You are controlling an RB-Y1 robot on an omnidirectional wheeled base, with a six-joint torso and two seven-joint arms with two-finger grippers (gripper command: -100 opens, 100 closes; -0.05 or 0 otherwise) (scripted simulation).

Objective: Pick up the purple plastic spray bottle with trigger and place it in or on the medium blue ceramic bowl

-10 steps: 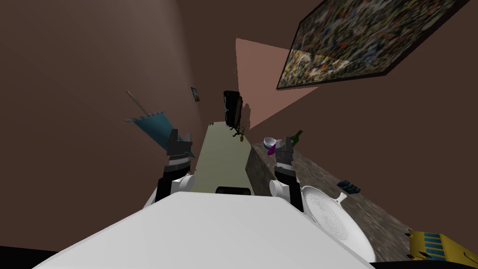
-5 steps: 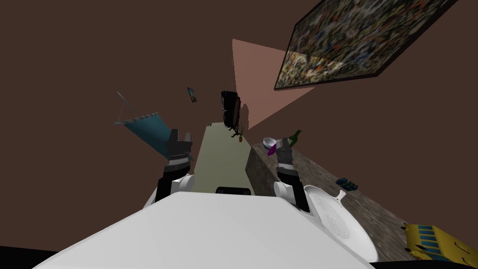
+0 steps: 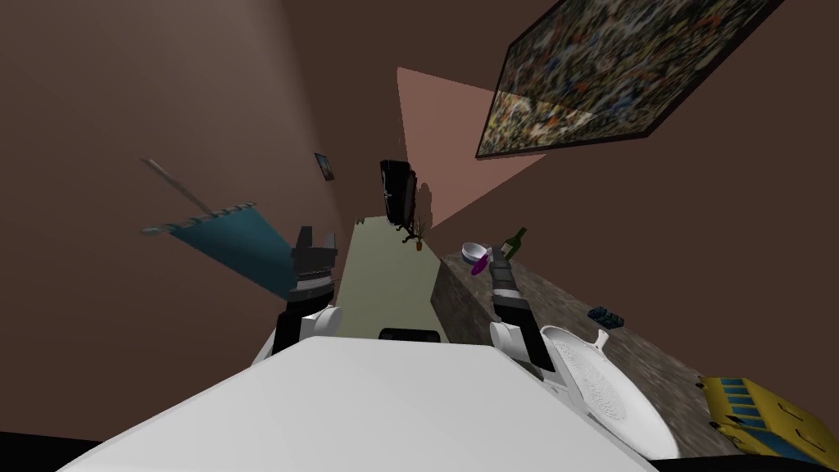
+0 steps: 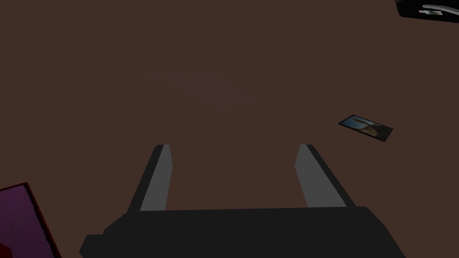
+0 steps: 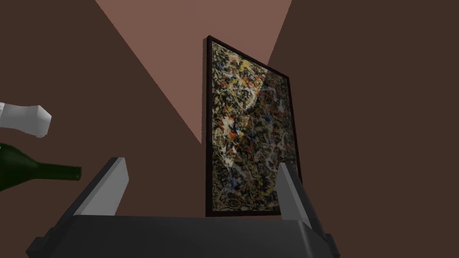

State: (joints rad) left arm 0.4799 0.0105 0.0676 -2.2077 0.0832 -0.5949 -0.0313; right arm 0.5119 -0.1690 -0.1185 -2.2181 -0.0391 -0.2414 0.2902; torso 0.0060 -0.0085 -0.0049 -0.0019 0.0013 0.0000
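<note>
My view has swung slightly and the right arm has stretched further along the table [image 3: 565, 311]. Left hand [image 3: 315, 243] hangs off the table's left edge, fingers spread. Purple spray bottle [image 3: 476, 264] lies at the table's far end, just beside the bowl [image 3: 472, 248]; right hand [image 3: 494, 256] is just beside the bottle, spread, empty.
</note>
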